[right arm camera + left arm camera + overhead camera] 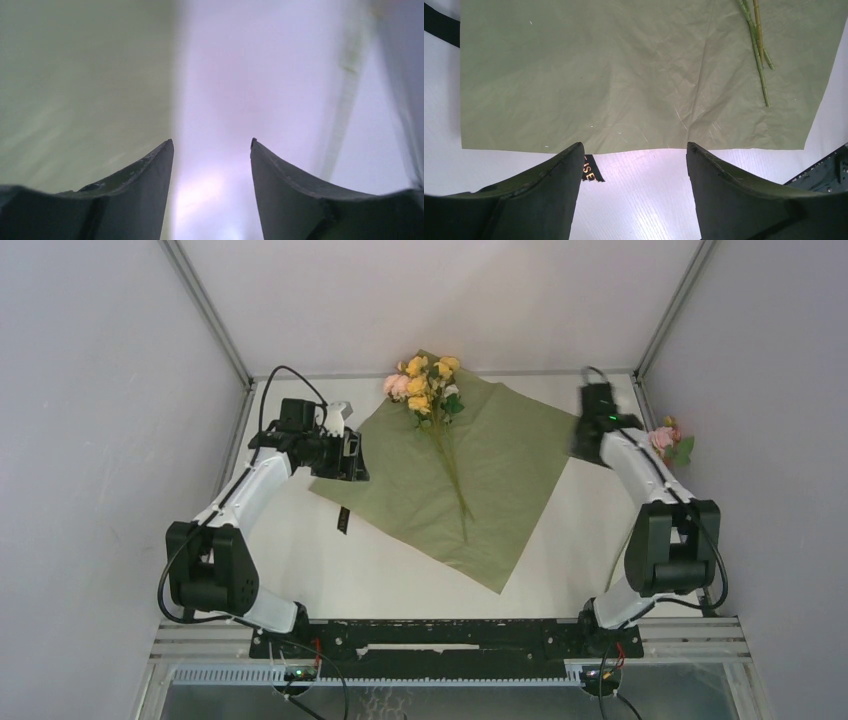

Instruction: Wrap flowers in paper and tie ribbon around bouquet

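Flowers [432, 390] on the green-side-up paper [500, 470], both arms empty.
The blooms lie at the paper's far corner, with the stems running toward its middle. The left fingers [539, 195] stand wide just off the paper's left edge, beside the ribbon [591, 170] end showing there. The right fingers [125, 200] gape wide at the paper's right corner.

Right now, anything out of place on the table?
Yes. One pink flower lies off the paper, at the right edge of the table beside the right arm, apart from the bunch on the paper. The ribbon shows in two places, poking from under the paper's near-left and far-left edges.
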Tool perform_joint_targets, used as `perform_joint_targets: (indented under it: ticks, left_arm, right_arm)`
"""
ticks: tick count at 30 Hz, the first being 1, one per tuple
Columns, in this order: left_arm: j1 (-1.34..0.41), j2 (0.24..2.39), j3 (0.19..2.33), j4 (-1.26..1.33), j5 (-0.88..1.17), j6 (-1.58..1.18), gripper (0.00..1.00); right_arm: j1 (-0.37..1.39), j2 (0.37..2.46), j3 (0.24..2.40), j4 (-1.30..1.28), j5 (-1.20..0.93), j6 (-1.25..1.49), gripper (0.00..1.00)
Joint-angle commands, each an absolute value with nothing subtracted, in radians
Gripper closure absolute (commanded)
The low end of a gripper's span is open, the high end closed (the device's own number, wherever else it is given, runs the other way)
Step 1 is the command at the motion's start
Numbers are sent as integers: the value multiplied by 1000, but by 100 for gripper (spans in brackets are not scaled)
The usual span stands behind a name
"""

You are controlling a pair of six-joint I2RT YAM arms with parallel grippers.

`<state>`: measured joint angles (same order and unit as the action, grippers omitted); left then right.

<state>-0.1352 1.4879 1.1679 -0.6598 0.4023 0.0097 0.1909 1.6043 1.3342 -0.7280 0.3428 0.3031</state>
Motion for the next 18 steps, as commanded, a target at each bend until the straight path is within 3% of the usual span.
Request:
perform_joint_targets:
  ticks: [1,11,18]
  left_arm:
    - [-135,1449,1162,-629,403,54,21]
    - [-135,1415,1152,-633,335,62,20]
    - [-135,1419,1171,-647,327,52,21]
  right_arm:
    - [-97,1571,1157,-691,412,393,31]
    - [-371,1710,1135,-618,318,373,29]
    - [-441,1786,1120,-583,175,350,34]
